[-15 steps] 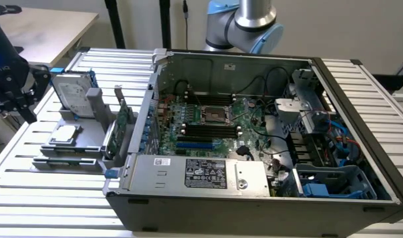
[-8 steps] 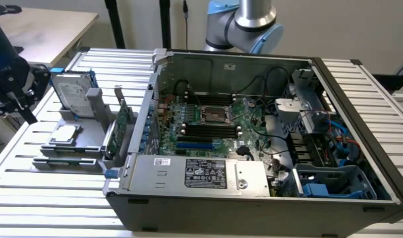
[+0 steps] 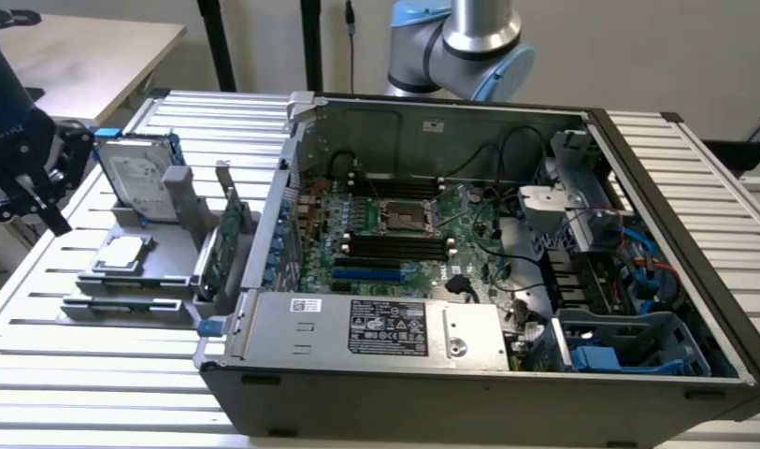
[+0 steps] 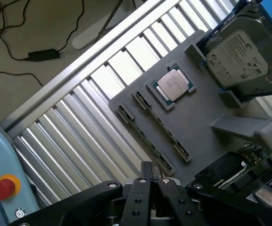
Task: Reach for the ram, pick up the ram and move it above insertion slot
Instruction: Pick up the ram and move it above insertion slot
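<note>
A hard drive and a processor are held in the gray tray; the gripper is seen near it, fingers pressed together on nothing.

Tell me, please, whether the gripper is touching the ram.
Apart. In the exterior view, bare table slats show between the gripper and the ram lying in the gray holder.

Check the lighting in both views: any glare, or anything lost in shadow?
Exterior view: even light; the slats of the table wash pale, and the computer case is dimmer inside yet readable. Wrist view: glare whitens the slats beside the grey holder; the gripper is the darkest part.
</note>
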`<state>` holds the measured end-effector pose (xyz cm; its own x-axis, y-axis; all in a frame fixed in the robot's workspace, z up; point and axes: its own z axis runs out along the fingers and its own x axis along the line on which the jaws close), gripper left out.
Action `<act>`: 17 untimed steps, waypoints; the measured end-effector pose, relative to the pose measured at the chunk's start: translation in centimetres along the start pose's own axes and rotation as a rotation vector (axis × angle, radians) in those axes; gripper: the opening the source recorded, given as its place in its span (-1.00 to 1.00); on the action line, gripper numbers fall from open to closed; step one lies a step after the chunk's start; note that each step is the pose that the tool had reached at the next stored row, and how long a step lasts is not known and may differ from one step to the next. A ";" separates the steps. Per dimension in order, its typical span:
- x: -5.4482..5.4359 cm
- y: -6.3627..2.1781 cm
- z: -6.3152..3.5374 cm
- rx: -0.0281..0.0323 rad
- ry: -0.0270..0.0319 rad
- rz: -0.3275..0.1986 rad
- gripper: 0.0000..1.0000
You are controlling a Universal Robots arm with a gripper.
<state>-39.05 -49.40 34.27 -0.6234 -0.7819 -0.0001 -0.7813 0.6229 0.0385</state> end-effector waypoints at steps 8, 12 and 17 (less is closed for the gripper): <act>0.0 -0.01 0.28 0.0000 0.0054 -0.146 -0.79; 0.0 -0.01 0.43 0.0000 0.0083 -0.218 -0.79; 0.0 -0.02 0.62 0.0000 0.0118 -0.309 -0.79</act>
<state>-39.05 -49.40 33.65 -0.3557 -0.9346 -0.0003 -0.9339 0.3554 0.0384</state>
